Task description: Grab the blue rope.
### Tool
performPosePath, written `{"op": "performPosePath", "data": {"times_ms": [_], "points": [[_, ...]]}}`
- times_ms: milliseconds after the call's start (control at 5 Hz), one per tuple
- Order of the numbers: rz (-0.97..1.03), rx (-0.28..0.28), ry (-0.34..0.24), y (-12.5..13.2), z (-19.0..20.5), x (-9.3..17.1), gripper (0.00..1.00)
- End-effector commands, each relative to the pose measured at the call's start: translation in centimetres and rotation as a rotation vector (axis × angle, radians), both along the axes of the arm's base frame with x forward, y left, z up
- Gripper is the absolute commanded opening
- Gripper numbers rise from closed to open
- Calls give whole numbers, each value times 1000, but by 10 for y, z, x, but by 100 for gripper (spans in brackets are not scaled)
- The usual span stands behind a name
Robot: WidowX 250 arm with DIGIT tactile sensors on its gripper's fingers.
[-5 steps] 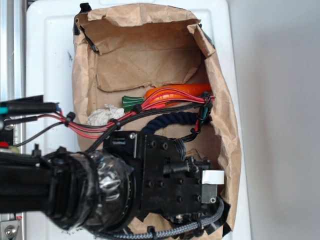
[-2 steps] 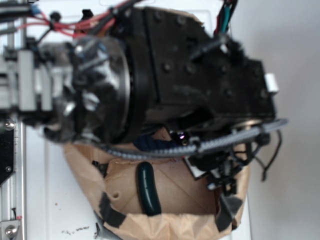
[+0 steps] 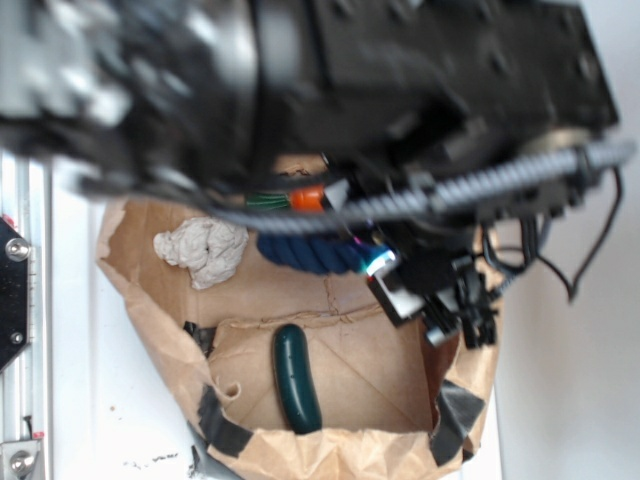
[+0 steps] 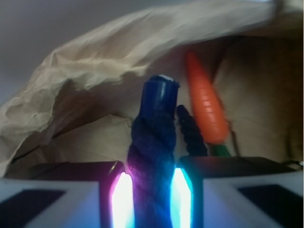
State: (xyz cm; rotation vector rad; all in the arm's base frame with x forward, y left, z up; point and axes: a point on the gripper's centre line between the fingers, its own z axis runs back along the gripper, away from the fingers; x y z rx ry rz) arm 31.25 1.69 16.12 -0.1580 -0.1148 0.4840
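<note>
Brown paper bag [image 4: 95,61] backs hand [image 4: 153,199] clamping blue rope [image 4: 154,156] (no legible writing).

Exterior view: the paper bag [image 3: 150,300] fills the lower centre, the robot arm [image 3: 330,80] crossing the top. Inside it, the crumpled wad [image 3: 203,248] lies at left; the blue rope [image 3: 305,252] lies right of it, the gripper [image 3: 372,262] at its right end; the pickle toy [image 3: 296,378] lies below; the carrot [image 3: 308,199] above.
</note>
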Motion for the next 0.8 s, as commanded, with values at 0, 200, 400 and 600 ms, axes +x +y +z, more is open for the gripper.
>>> {"op": "performPosePath", "data": {"times_ms": [0, 200, 400, 600], "points": [[-81, 16, -154, 15, 36, -25, 0], [-143, 46, -190, 6, 40, -40, 7], [-150, 77, -240, 0, 38, -53, 0], [-162, 72, -241, -1, 35, -50, 0]]}}
